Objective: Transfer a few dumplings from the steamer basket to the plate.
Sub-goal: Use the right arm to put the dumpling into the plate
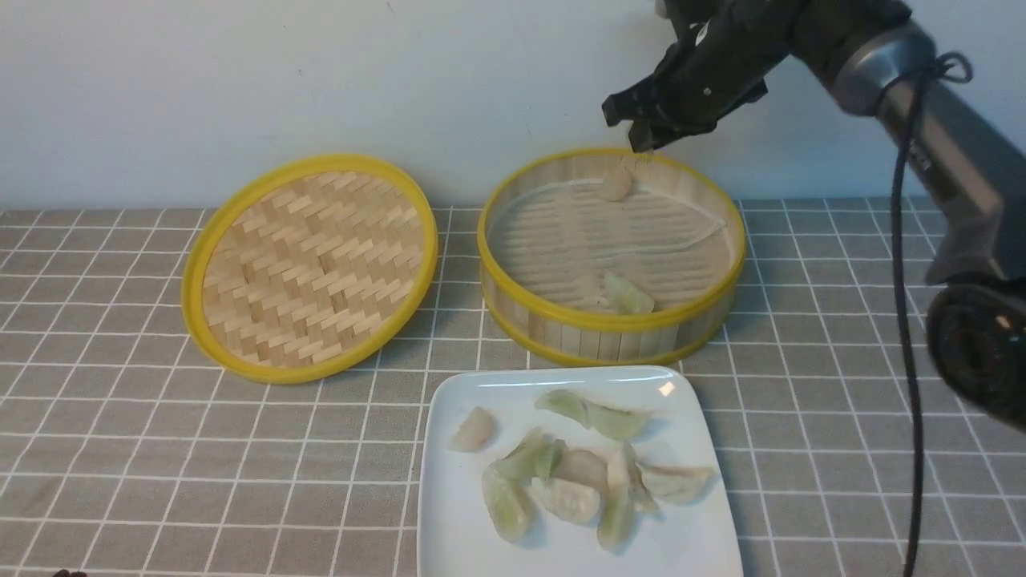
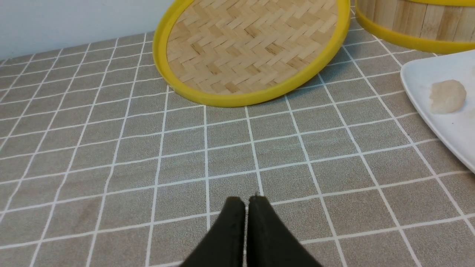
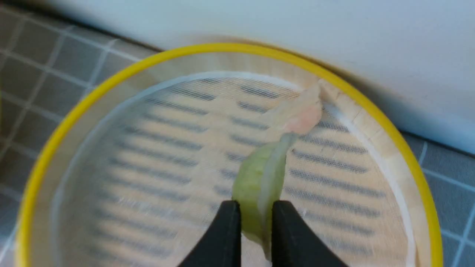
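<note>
Right gripper (image 3: pixel 256 203) is pinching a green dumpling (image 3: pixel 256 178) between its two black fingers (image 3: pixel 222 237). The jaws are standing narrow, with the dumpling filling the gap. Left gripper (image 2: pixel 246 200) is hanging over the checked tablecloth (image 2: pixel 111 148) with its own fingers pressed together.

The steamer basket (image 1: pixel 601 340) is standing near the white wall (image 1: pixel 240 80). It is round and shallow, with bamboo slats between two yellow rims and a translucent liner (image 3: pixel 148 155) over the ribbed floor. In the front view the right gripper is hanging above its far rim. The plate (image 1: pixel 457 497), white, glossy and square with rounded corners, is lying just in front of the basket, well apart from that gripper.

A heap of dumplings (image 1: pixel 573 481), pale green and beige, is resting on the plate, with one pinkish piece (image 1: pixel 474 429) lying apart at its left. Inside the basket a pinkish dumpling (image 1: pixel 616 183) is leaning at the far wall, just below the right gripper in the front view. A second green dumpling (image 1: pixel 628 295) is lying at the near wall. The held one is looking like a translucent crescent with a whitish pleated ridge, reaching out past the fingertips (image 3: pixel 230 211).

The front view is not showing the held dumpling clearly under the dark fingertips, and the frame is cutting off the plate's near edge. I cannot tell whether the held dumpling is touching the pinkish one behind it.
</note>
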You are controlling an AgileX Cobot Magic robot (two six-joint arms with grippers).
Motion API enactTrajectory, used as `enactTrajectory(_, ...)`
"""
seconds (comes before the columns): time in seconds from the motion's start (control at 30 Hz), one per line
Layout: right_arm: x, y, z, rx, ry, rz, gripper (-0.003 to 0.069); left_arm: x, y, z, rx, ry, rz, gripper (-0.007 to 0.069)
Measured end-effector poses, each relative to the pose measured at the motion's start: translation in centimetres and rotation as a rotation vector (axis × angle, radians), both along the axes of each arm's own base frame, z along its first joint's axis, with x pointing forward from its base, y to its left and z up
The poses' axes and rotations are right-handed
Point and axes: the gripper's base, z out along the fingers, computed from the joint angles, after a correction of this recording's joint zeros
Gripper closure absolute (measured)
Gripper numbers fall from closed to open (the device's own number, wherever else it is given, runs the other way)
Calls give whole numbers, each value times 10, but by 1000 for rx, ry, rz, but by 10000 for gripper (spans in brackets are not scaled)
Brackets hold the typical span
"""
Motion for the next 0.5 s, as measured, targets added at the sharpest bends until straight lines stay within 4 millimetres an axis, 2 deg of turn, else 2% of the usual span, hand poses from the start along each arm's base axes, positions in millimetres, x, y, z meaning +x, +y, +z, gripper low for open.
enactTrajectory(0.03,-7,0,11,0,-5,10,580,0,0,0,0,0,0,629)
enactTrajectory(0.1,-30,3,18,-28,41,48,580,0,0,0,0,0,0,629)
enactTrajectory(0.13,-32,3,19,-31,45,52,580,0,0,0,0,0,0,629)
enactTrajectory(0.2,-65,9,28,-51,92,112,580,0,0,0,0,0,0,629)
enactTrajectory(0.23,-72,11,23,-58,120,128,580,0,0,0,0,0,0,629)
enactTrajectory(0.27,-99,17,18,-67,182,180,580,0,0,0,0,0,0,629)
enactTrajectory(0.33,-125,23,11,-68,239,225,580,0,0,0,0,0,0,629)
enactTrajectory(0.5,-184,35,-29,-99,437,303,580,0,0,0,0,0,0,629)
